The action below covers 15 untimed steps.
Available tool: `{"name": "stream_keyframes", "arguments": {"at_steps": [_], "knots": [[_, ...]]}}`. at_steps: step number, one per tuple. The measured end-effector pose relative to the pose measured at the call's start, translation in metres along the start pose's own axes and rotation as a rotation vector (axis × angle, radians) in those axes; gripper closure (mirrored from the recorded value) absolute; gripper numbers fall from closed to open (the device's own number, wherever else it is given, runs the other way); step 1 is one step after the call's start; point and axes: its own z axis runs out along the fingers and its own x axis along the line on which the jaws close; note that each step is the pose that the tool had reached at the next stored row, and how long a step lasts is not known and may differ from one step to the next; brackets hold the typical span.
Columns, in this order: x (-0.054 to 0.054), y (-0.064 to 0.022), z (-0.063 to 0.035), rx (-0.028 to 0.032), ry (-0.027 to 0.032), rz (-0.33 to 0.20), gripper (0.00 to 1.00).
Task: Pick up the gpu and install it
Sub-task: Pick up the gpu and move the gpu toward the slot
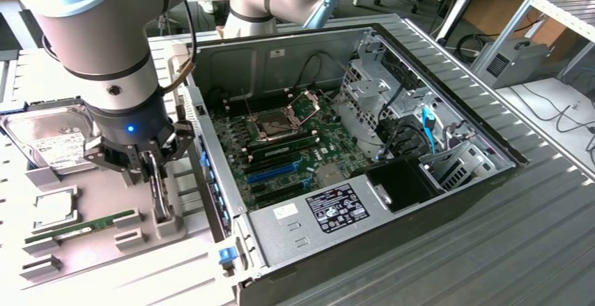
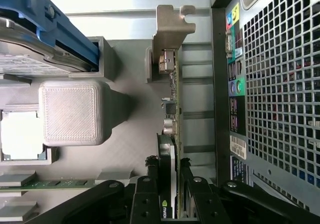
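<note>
The gripper (image 1: 149,170) hangs over the grey parts tray (image 1: 111,271), just beside the open computer case (image 1: 446,201). The exterior view gives only a thin edge of the gpu (image 1: 161,198), upright in its holder. The wrist view shows the fingers (image 2: 151,181) pinching the card from both sides, with its pale bracket (image 2: 170,28) at the far end.

The gpu (image 2: 171,134) was black with a green board edge and a pale metal bracket (image 2: 170,28). The computer case's rear panel (image 2: 280,108) was grey, patterned with a grid of small square holes; the hard drive carrier (image 2: 55,23) was blue.
</note>
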Motion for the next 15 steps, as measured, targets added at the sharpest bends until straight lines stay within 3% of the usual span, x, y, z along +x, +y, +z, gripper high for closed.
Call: {"name": "stream_keyframes", "arguments": {"at_steps": [15], "knots": [[0.0,0.0,-0.0006,0.0,0.0,0.0,0.73]]}}
